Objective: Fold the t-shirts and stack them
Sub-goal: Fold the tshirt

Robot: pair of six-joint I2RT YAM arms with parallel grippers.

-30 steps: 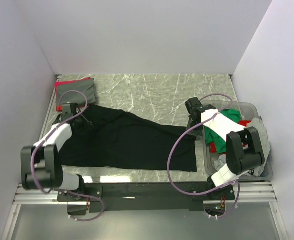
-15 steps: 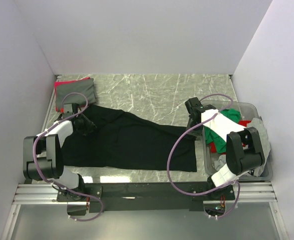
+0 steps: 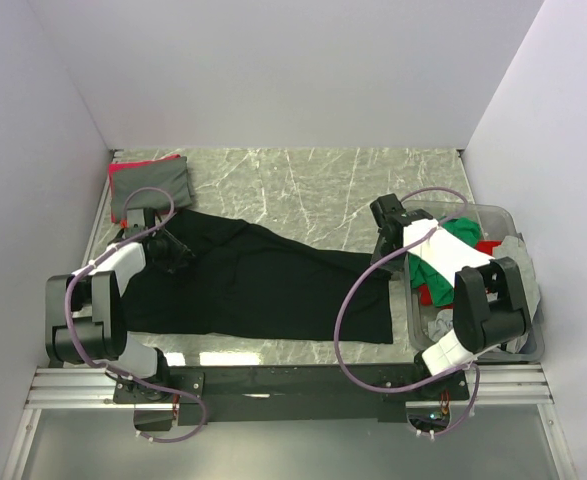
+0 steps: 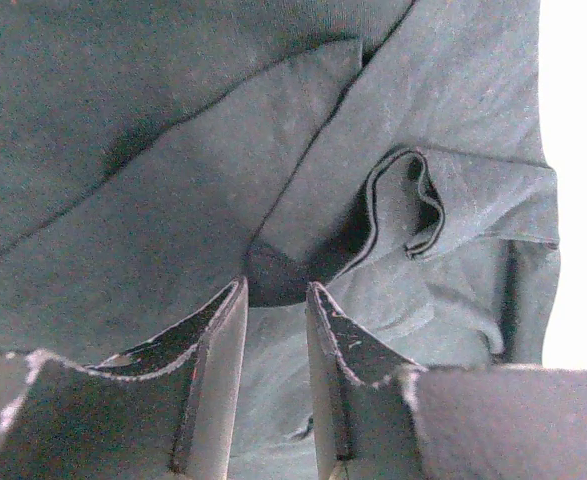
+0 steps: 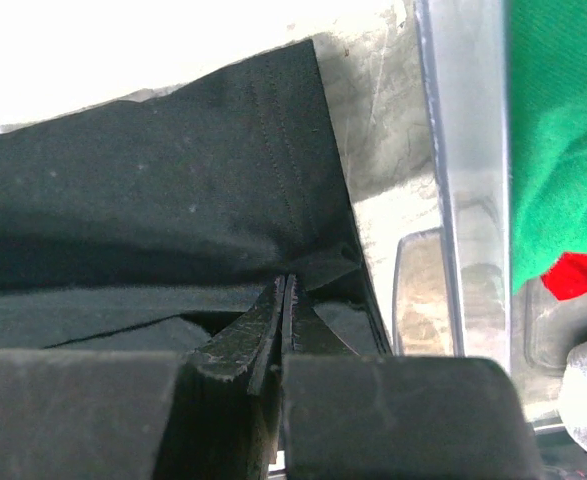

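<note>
A large black t-shirt point(image 3: 263, 285) lies spread across the marble table, wrinkled at its left end. My left gripper point(image 3: 176, 252) rests on that left end. In the left wrist view its jaws point(image 4: 275, 285) stand a little apart over bunched black cloth point(image 4: 123, 120), next to a rolled hem point(image 4: 408, 205). My right gripper point(image 3: 382, 253) is at the shirt's right upper corner. In the right wrist view it point(image 5: 285, 282) is shut on a thin edge of the black cloth point(image 5: 153, 180). A folded grey shirt point(image 3: 153, 185) lies on a red one point(image 3: 123, 167) at the back left.
A clear grey plastic bin point(image 3: 513, 215) stands at the right, close beside my right gripper, holding a green shirt point(image 3: 463, 230), a red shirt point(image 3: 428, 293) and grey cloth point(image 3: 443, 325). Its wall point(image 5: 453, 200) shows in the right wrist view. White walls enclose the table on three sides.
My left gripper has moved a little to the right, further onto the black shirt's left end. The right arm and the shirt's right side have barely moved.
</note>
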